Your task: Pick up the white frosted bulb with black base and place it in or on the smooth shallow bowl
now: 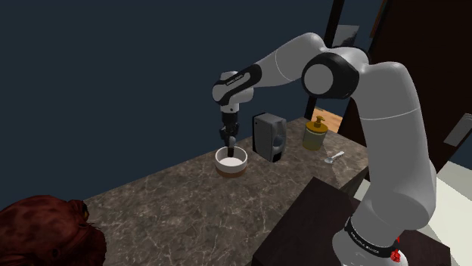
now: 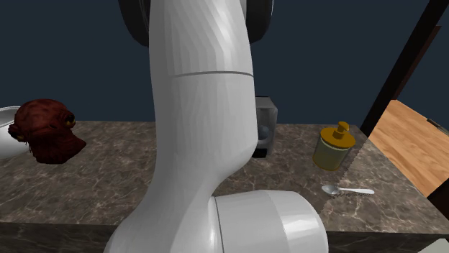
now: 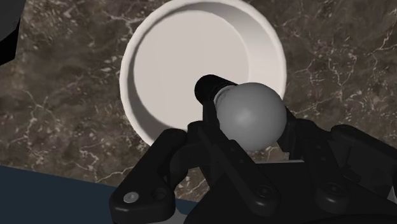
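The jaws clasp the frosted bulb [image 3: 254, 114] above the shallow bowl [image 3: 184, 70]; releasing low over its centre should prevent roll-out.

Table [image 1: 174, 204]: dark brown marble, white veining. Wall [image 1: 106, 75]: plain dark blue, behind the table's far edge. Wooden boards [image 2: 414, 144]: light orange-brown, beyond the table's right end. Dark post [image 2: 403, 65]: far right. Lighting dim.

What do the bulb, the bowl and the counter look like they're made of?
Bulb: matte grey-white globe without glints, likely frosted glass; black base, material unclear. Bowl: smooth, plain white, perhaps ceramic. Counter: dark brown stone, marble-like, with pale veins.
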Robot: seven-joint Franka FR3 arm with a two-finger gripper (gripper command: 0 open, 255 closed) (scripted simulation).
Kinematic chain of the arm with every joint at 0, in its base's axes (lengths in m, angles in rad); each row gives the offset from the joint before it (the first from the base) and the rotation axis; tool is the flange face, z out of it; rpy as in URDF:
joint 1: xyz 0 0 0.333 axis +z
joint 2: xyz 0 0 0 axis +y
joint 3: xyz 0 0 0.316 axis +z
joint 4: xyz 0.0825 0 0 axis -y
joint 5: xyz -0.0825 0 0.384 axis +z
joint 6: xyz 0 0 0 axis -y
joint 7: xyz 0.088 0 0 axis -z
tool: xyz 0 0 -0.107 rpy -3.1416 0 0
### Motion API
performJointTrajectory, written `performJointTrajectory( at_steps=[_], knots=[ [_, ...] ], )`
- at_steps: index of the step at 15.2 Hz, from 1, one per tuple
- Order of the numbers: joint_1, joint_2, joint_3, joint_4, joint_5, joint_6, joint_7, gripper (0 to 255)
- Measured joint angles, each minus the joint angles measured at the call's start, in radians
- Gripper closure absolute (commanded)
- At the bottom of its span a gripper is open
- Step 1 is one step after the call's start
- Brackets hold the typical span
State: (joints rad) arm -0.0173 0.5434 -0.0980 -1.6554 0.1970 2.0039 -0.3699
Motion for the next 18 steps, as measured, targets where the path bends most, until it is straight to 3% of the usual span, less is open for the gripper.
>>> performJointTrajectory(
  at_steps=[1,7,12,18],
  knots=[
    [0.0,0.0,0.0,0.0,0.0,0.0,0.0,0],
    [0.0,0.0,0.0,0.0,0.0,0.0,0.0,0],
    [-0.008,-0.022,-0.006,0.079,-0.009,-0.1,0.006,0],
    [-0.009,-0.029,-0.007,0.085,-0.011,-0.114,0.008,0]
  ],
)
